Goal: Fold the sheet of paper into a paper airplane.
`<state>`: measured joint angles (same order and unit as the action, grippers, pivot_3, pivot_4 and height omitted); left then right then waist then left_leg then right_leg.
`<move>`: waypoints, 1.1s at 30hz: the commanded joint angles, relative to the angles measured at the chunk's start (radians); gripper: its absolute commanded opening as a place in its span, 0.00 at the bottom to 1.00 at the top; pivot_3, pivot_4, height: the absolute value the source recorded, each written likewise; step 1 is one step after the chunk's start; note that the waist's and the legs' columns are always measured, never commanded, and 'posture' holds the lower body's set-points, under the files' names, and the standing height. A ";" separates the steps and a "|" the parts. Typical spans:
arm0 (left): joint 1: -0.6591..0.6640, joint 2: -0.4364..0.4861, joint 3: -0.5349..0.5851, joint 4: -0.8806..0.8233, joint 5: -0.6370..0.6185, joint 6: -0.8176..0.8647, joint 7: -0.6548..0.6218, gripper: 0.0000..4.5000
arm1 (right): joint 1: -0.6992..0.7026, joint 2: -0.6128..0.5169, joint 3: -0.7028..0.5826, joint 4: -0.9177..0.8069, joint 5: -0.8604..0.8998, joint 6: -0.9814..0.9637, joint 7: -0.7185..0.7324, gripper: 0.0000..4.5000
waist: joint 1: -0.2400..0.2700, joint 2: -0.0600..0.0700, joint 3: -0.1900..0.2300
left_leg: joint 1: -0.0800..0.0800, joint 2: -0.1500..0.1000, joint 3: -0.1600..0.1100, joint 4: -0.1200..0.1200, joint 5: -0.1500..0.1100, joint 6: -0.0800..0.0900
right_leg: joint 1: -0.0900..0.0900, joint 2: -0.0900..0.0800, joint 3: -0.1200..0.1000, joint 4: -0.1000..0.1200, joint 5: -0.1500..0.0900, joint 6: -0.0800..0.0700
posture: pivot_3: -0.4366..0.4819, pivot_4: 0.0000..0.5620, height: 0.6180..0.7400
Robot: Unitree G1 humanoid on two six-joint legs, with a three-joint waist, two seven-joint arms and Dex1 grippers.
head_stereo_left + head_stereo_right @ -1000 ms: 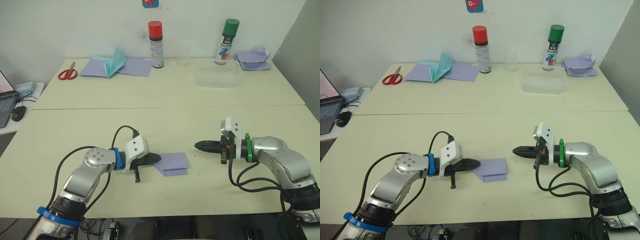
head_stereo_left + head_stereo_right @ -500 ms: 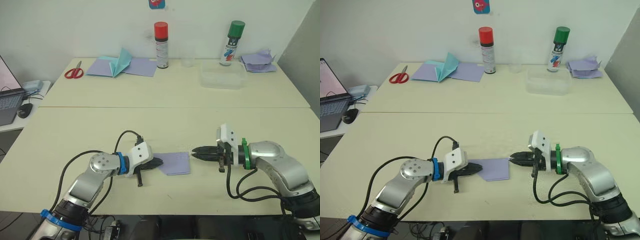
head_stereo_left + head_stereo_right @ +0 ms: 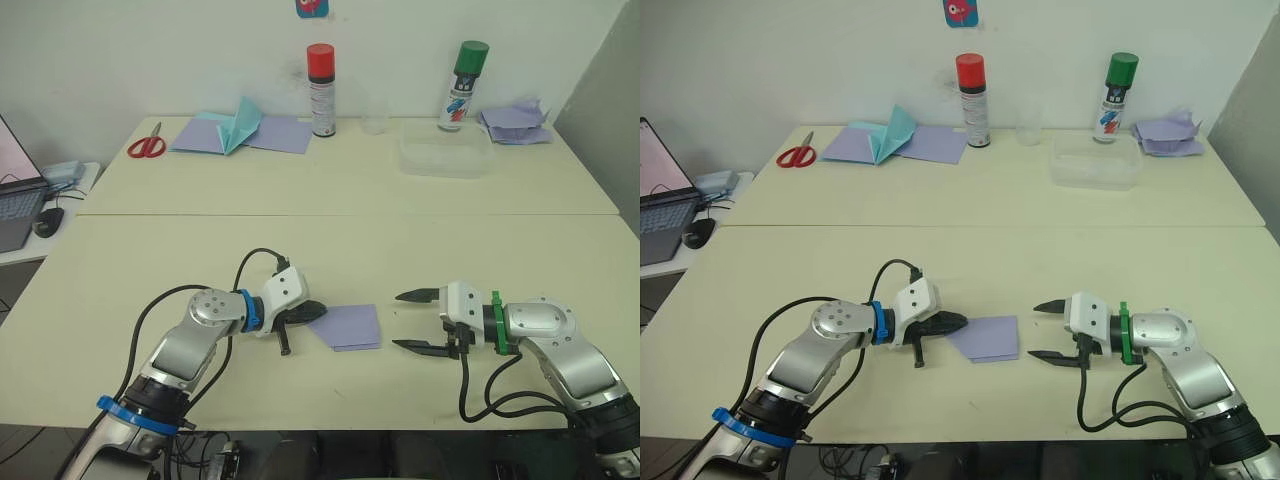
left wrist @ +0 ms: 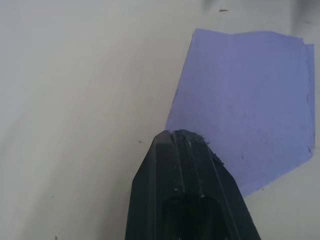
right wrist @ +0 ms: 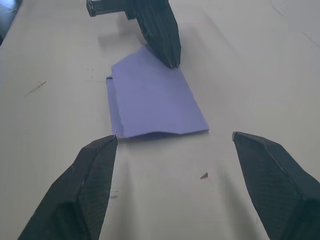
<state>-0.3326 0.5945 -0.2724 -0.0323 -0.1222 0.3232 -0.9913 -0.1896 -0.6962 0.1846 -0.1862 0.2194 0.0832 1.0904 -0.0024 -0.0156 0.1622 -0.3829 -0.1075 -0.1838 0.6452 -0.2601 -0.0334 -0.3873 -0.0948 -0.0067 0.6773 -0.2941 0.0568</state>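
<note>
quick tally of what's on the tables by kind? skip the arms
Spray cans: 2, red cap, green cap
Scissors: 1
Clear tubs: 1
Clear cups: 1
Teal paper planes: 1
Flat lavender sheets: 2
Folded lavender sheets: 1
Crumpled lavender heaps: 1
Total: 10

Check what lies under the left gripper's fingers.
The left gripper, fingers shut, presses its tip on the pointed corner of the sheet of paper, which lies flat on the table. That corner's edge under the tip is covered.
</note>
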 commanded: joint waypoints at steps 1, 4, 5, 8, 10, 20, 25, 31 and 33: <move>-0.002 0.023 -0.028 0.043 0.035 0.002 -0.022 0.00 | -0.025 0.015 0.019 -0.033 -0.014 -0.056 0.011 0.86 | 0.000 0.000 0.000 | 0.000 0.000 0.000 0.000 0.000 0.000 | 0.000 0.000 0.000 0.000 0.000 0.000 | 0.48 0.27 1.00; -0.009 0.032 -0.030 0.057 0.038 -0.007 -0.043 0.00 | -0.043 0.029 0.055 -0.002 -0.055 -0.119 0.018 0.86 | 0.000 0.000 0.000 | 0.001 0.001 0.000 0.000 -0.001 0.001 | 0.000 0.000 0.000 0.000 0.000 0.000 | 0.48 0.27 1.00; -0.012 0.035 -0.030 0.063 0.039 -0.012 -0.050 0.00 | -0.050 0.033 0.066 0.012 -0.072 -0.143 0.020 0.86 | -0.001 0.000 0.000 | 0.001 0.001 0.000 0.000 -0.001 0.001 | 0.000 0.000 0.000 0.000 0.000 0.000 | 0.48 0.27 1.00; -0.019 0.043 -0.024 0.082 0.038 -0.027 -0.068 0.00 | -0.072 0.048 0.089 0.051 -0.109 -0.192 0.015 0.86 | -0.002 0.000 0.000 | 0.001 0.001 0.000 0.000 0.000 0.000 | 0.000 0.000 0.000 0.000 0.000 0.000 | 0.48 0.27 1.00; -0.025 0.044 -0.025 0.094 0.041 -0.038 -0.076 0.00 | -0.086 0.057 0.097 0.084 -0.139 -0.231 0.002 0.86 | -0.003 0.000 0.000 | 0.002 0.001 0.000 0.000 0.000 0.000 | 0.000 0.000 0.000 0.001 0.000 0.000 | 0.48 0.27 1.00; -0.060 0.035 -0.037 0.150 0.051 -0.065 -0.108 0.00 | -0.116 0.083 0.126 0.174 -0.216 -0.328 -0.021 0.86 | -0.003 0.000 0.000 | 0.002 0.001 0.000 0.000 0.001 -0.002 | 0.000 0.001 0.000 0.001 0.000 0.000 | 0.48 0.27 1.00; -0.081 0.030 -0.042 0.182 0.056 -0.083 -0.115 0.00 | -0.111 0.080 0.128 0.169 -0.215 -0.335 -0.018 0.86 | -0.003 0.000 -0.001 | 0.002 0.001 0.000 0.000 0.001 -0.002 | 0.000 0.001 0.000 0.001 0.000 0.000 | 0.48 0.27 1.00; -0.090 0.026 -0.048 0.207 0.059 -0.110 -0.112 0.00 | -0.119 0.090 0.137 0.189 -0.252 -0.339 -0.045 0.86 | -0.003 0.000 -0.001 | 0.002 0.000 0.000 0.000 0.001 -0.002 | 0.000 0.001 0.000 0.001 0.000 0.000 | 0.48 0.27 1.00; -0.087 0.026 -0.050 0.203 0.058 -0.109 -0.113 0.00 | -0.123 0.093 0.142 0.198 -0.265 -0.348 -0.048 0.86 | -0.003 0.000 -0.001 | 0.002 0.000 0.000 0.000 0.001 -0.002 | 0.001 0.001 0.000 0.001 0.000 0.000 | 0.48 0.27 1.00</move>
<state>-0.4349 0.6126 -0.3009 0.1336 -0.1109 0.2039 -1.1114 -0.2949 -0.6081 0.3210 0.0142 -0.0382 -0.2418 1.0510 -0.0050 -0.0152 0.1616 -0.3806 -0.1071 -0.1838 0.6452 -0.2590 -0.0353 -0.3868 -0.0940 -0.0067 0.6786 -0.2941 0.0568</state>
